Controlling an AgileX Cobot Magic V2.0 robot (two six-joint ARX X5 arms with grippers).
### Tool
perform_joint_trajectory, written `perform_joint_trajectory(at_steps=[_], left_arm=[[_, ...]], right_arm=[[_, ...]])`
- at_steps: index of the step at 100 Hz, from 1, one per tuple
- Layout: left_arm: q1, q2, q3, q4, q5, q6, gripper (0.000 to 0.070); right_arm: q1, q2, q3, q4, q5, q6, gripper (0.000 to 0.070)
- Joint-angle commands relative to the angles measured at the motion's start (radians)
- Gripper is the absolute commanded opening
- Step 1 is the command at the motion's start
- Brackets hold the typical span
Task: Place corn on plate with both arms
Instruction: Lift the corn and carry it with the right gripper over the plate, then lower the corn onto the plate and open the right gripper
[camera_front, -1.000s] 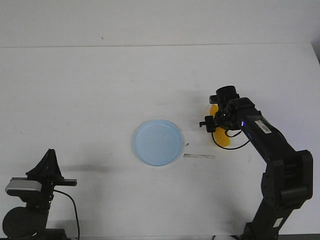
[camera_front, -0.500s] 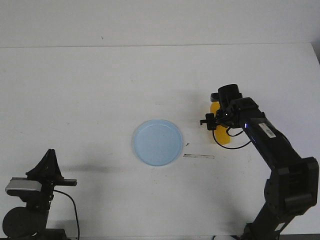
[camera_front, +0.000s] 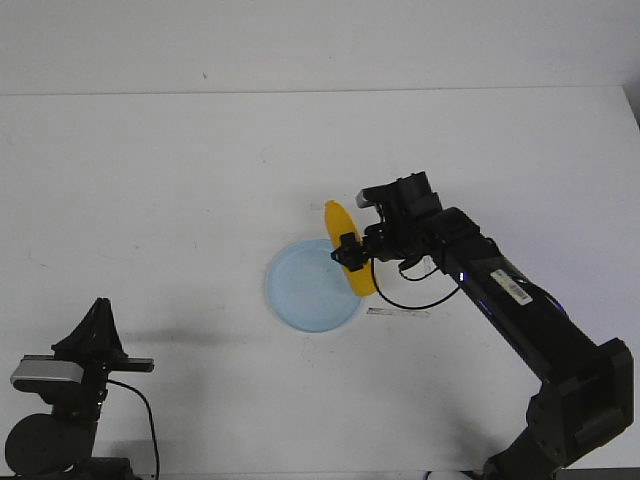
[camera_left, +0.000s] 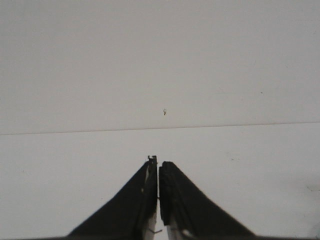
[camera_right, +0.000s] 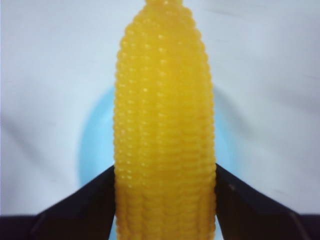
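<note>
Yellow cob carried over the dish

Bright yellow plastic corn cob (camera_right: 165, 130) sits clamped between the right gripper (camera_front: 352, 252) jaws, tip pointing away, over the round pale blue plastic plate (camera_front: 300, 290) for release. Only the wrist view shows the plate directly beneath. Left gripper (camera_left: 158, 200) sits closed, idle, well apart.

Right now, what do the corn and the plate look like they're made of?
The corn looks like molded plastic or rubber: uniform bright yellow, rows of small glossy bumps catching light, held in the right pincer. The plate appears to be thin pale blue plastic with a smooth, fairly matte face and a slim raised rim. Neither can be confirmed by sight.
</note>
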Motion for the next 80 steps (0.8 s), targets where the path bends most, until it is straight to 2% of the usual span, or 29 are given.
perform_joint_trajectory(at_steps=[1, 24, 35, 55, 80], left_arm=[[0.002, -0.001, 0.011, 0.011, -0.002, 0.013, 0.0001], [0.002, -0.001, 0.011, 0.011, -0.002, 0.013, 0.0001], [0.002, -0.001, 0.011, 0.011, -0.002, 0.013, 0.0001], [0.002, -0.001, 0.011, 0.011, -0.002, 0.013, 0.0001], [0.002, -0.001, 0.011, 0.011, -0.002, 0.013, 0.0001]], right_arm=[[0.043, 0.029, 0.017, 0.009, 0.002, 0.029, 0.0335], [0.151, 0.099, 0.017, 0.021, 0.082, 0.086, 0.0335], [0.171, 0.139, 0.017, 0.021, 0.102, 0.132, 0.0335], [0.193, 0.178, 0.017, 0.026, 0.194, 0.171, 0.0341], [0.200, 0.184, 0.017, 0.034, 0.196, 0.172, 0.0371]])
